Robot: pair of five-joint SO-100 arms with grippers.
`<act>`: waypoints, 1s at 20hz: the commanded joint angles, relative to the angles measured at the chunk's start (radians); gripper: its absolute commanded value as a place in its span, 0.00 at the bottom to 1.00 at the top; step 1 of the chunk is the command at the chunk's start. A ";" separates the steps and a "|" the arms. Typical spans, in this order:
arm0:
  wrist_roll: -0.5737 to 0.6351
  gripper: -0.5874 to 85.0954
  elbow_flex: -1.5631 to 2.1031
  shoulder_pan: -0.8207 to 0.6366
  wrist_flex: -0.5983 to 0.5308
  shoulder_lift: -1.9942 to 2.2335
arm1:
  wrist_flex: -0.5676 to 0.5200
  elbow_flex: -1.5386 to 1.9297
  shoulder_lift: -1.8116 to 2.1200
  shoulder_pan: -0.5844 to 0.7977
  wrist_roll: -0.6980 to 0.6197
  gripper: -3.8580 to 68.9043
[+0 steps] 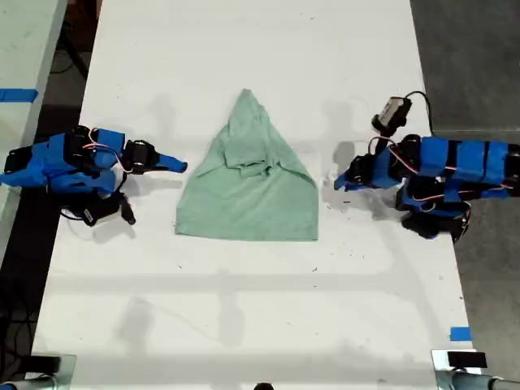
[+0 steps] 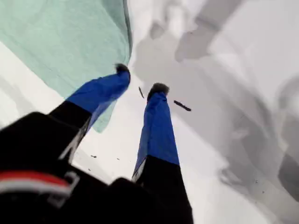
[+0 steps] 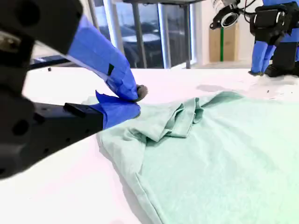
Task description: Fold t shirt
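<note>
Now, my second gripper [image 3: 137, 100]: jaws together at the tips, with nothing visible between them. It is on the exterior view's left, lying low over the table [image 1: 244, 309] and pointing toward the shirt [image 1: 248, 195].
Second gripper to shirt: apart. In the exterior view the tip [image 1: 179, 166] stops just beside the slanted edge on that view's left, with bare table between them. In the second wrist view the shirt [image 3: 219, 149] begins just beyond the tips.
My first gripper [image 2: 140, 79]: jaws apart, with nothing between them but bare table. It is on the exterior view's right [image 1: 341, 183] and points toward the shirt.
First gripper to shirt: near, not touching. In the first wrist view one finger [image 2: 100, 93] overlaps a corner of the shirt [image 2: 60, 37]. The exterior view shows a gap there.
Shirt position: flat on the table between the two grippers, around the middle.
Shirt shape: roughly triangular. The straight hem is toward the exterior view's bottom and the point is toward its top.
Shirt surface: wrinkled, with a bunched fold near the middle [image 3: 184, 119].
Far field: the second wrist view shows the first arm [image 3: 271, 28] across the table beyond the shirt.
Table marking: blue tape [image 1: 460, 333] at the edge on the exterior view's lower right.
</note>
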 commanded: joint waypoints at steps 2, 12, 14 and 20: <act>-0.006 0.01 0.009 -0.009 0.005 0.006 | -0.149 -0.247 -0.414 -0.041 -0.040 0.38; -0.009 0.01 0.009 -0.008 0.008 0.008 | -0.196 -0.394 -0.686 -0.034 -0.117 0.06; -0.009 0.01 0.009 -0.009 0.008 0.008 | -0.109 -0.517 -0.684 -0.035 -0.143 0.06; -0.009 0.01 0.009 -0.011 0.008 0.008 | -0.031 -0.966 -0.838 -0.097 -0.253 0.06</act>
